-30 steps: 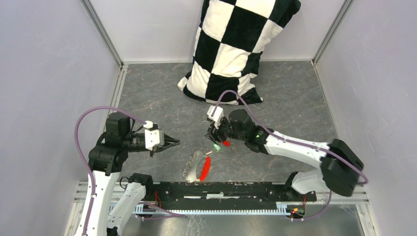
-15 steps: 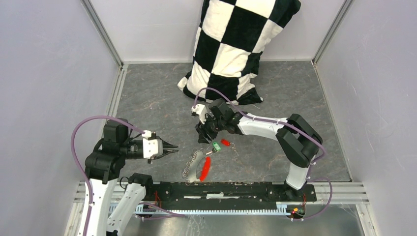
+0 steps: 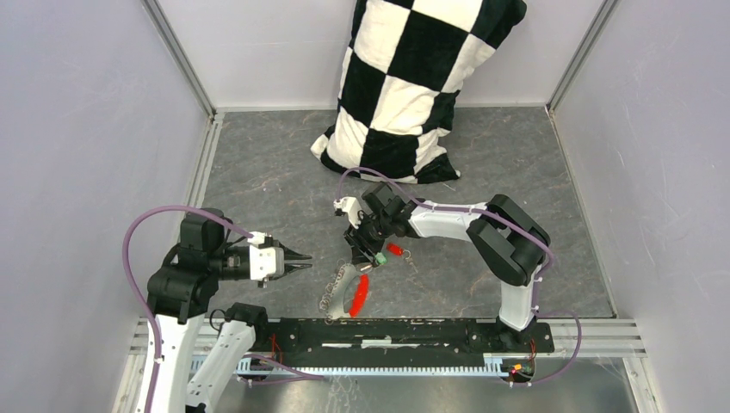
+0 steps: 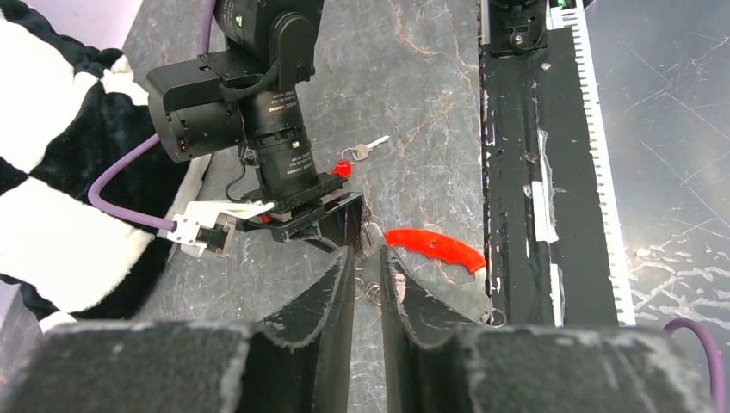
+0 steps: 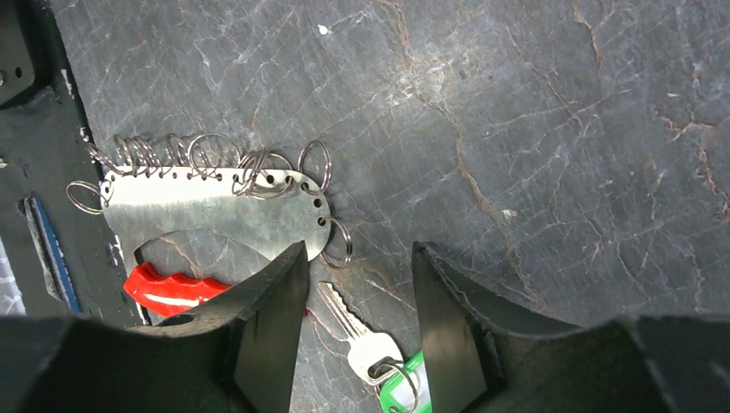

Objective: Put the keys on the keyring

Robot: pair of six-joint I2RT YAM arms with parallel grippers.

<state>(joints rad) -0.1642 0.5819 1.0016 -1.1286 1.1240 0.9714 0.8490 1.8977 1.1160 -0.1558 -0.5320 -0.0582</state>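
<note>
While right fingers (image 5: 267, 335) straddle green key (image 5: 361, 337), keyring (image 5: 215, 206) beside, red key (image 3: 395, 249) near.

Overhead looks down from behind; left wrist faces right arm (image 4: 258, 112); right wrist close above floor (image 5: 534, 129); all share keyring (image 3: 349, 290).

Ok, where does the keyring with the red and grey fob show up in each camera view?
Top external: the keyring lies at lower centre, just above the black rail.
Left wrist: the keyring is right of centre, its red part showing, beside the black rail.
Right wrist: the keyring is left of centre, grey plate and wire rings uppermost.
Shared landmark: the black rail, at the left edge of the right wrist view.
</note>
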